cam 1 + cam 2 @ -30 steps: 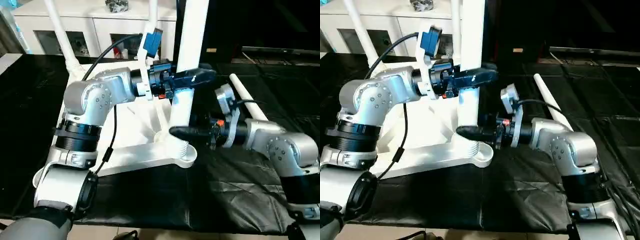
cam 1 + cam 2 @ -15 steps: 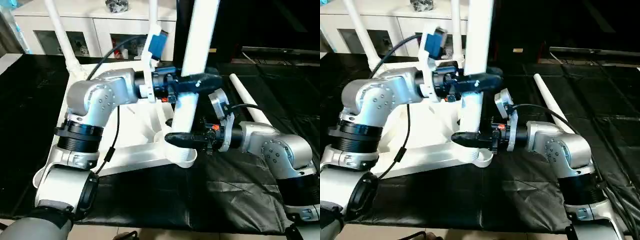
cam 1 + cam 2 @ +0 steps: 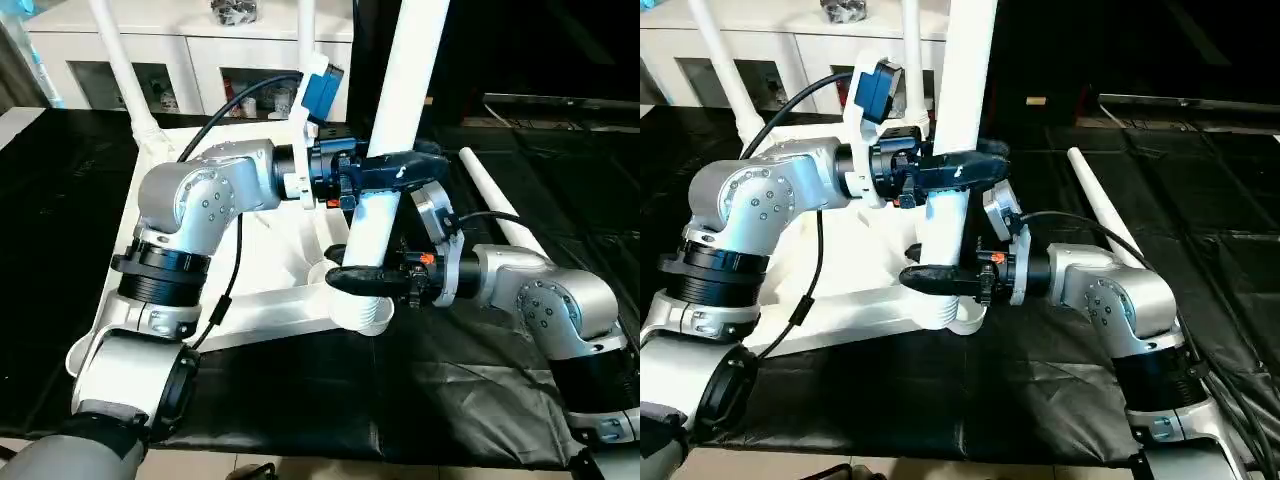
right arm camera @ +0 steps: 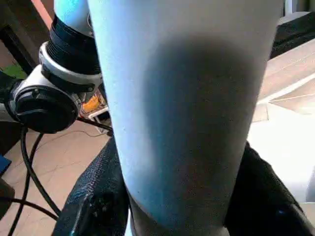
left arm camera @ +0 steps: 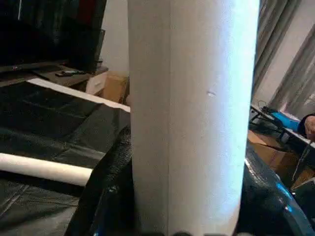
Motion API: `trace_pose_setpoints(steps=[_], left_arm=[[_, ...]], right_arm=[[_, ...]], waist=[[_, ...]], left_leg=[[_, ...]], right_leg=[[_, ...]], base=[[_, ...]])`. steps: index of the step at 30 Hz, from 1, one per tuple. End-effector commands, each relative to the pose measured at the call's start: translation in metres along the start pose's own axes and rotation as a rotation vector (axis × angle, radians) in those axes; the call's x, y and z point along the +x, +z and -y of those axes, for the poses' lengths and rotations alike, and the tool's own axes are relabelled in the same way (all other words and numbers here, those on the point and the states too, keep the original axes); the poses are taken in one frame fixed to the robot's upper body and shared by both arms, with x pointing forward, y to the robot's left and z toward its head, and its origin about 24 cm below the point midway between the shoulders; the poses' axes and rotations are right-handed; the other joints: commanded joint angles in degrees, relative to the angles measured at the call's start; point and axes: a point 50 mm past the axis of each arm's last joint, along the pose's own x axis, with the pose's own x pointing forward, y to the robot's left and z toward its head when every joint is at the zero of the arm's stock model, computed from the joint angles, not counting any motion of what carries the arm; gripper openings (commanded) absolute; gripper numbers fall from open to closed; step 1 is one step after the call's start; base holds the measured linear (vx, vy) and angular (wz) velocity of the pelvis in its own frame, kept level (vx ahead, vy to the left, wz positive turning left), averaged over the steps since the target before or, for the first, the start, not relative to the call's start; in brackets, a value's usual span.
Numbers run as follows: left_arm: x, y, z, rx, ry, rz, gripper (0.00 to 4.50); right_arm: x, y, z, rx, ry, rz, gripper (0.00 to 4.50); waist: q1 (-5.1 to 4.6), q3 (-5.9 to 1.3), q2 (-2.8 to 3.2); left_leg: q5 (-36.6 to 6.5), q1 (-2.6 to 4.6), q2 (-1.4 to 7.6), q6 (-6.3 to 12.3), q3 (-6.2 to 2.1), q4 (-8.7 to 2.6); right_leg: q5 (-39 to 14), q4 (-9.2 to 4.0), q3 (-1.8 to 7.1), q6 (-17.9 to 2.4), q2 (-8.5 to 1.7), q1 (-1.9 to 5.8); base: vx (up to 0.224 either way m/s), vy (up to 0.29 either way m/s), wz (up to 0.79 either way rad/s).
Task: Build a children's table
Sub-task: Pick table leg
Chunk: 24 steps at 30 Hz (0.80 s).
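A black sheet-covered work surface [image 3: 470, 380] fills the foreground of the head views, with a white cabinet with glass doors [image 3: 190, 60] behind it. On the sheet lies the white plastic square table top [image 3: 270, 300], underside up, its round corner socket [image 3: 362, 312] nearest the robot. A long tapered white tube leg [image 3: 395, 130] is held over that socket, leaning slightly to the right. The left gripper [image 3: 395, 172] is clamped around the leg partway up, one black finger crossing its front. The right gripper [image 3: 365, 278] has its black fingers on either side of the leg's foot, just above the socket, closed against it. Another white tube leg [image 3: 495, 200] lies loose on the sheet to the right, and two more white legs [image 3: 118, 60] rise from the far corners of the top.

In the left wrist view, the upright leg [image 5: 192, 113] sits between the black fingers [image 5: 106, 196], which press on both sides; the loose leg [image 5: 44, 168] lies on the black sheet behind.

In the right wrist view, the leg [image 4: 192, 113] is flanked tightly by the black fingers [image 4: 96, 201], with the left arm's silver and black joint [image 4: 59, 88] beyond.
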Motion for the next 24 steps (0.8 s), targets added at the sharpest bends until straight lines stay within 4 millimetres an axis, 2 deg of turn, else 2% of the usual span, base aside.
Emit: trace_pose_setpoints(steps=[1,5,6,8,14,20,24], left_arm=[[0.007,0.004,0.008,0.035,-0.048,-0.005,1.82],[0.009,0.008,0.008,0.027,-0.019,0.03,1.82],[0.01,0.009,0.008,0.027,-0.024,0.04,2.17],[0.011,0.011,0.009,0.024,-0.018,0.059,2.52],[0.017,0.018,0.009,0.043,0.016,0.135,3.0],[0.017,0.025,0.011,0.014,0.028,0.226,3.03],[0.006,0.035,0.007,-0.049,0.066,0.352,3.03]], right_arm=[[-0.001,-0.001,0.001,0.009,-0.018,-0.003,2.0],[-0.001,-0.003,0.003,0.017,-0.042,0.007,1.98],[-0.001,-0.003,0.003,0.021,-0.046,0.014,1.98],[0.0,-0.002,0.004,0.008,-0.082,0.042,1.97],[0.003,-0.001,0.007,0.022,-0.126,0.092,1.94],[0.004,-0.004,0.006,0.024,-0.136,0.111,1.94],[0.003,-0.004,0.011,0.017,-0.218,0.161,1.94]], waist=[[0.32,-4.72,-0.44],[0.33,-4.77,-0.26],[0.34,-4.79,-0.29],[0.3,-4.78,-0.32],[0.25,-4.79,-0.19],[0.23,-4.77,-0.31],[0.19,-4.79,-0.39]], left_leg=[[-4.0,0.34,2.89,3.11,-1.59,-2.91],[-3.6,0.34,2.91,3.14,-1.61,-2.85],[-3.7,0.35,2.93,3.14,-1.64,-2.86],[-3.9,0.31,2.92,3.1,-1.67,-2.86],[-3.9,0.37,2.98,2.92,-1.72,-2.88],[-3.9,0.23,2.78,3.33,-1.65,-2.81],[-4.0,0.17,2.86,2.94,-1.68,-2.78]], right_leg=[[-12.4,-4.44,3.42,-7.9,-5.28,4.06],[-11.7,-4.33,3.44,-8.1,-5.23,4.05],[-11.6,-4.37,3.41,-8.2,-5.25,4.06],[-11.6,-4.36,3.36,-8.4,-5.28,4.06],[-11.6,-4.46,3.37,-8.5,-5.28,4.07],[-11.5,-4.54,3.33,-8.2,-5.22,4.17],[-11.5,-4.39,3.32,-8.6,-5.33,4.11]], base=[[0.0,0.0,0.0],[0.0,0.0,0.0],[0.0,0.0,0.0],[0.0,0.0,0.0],[0.0,0.0,0.0],[0.0,0.0,0.0],[0.0,0.0,0.0]])
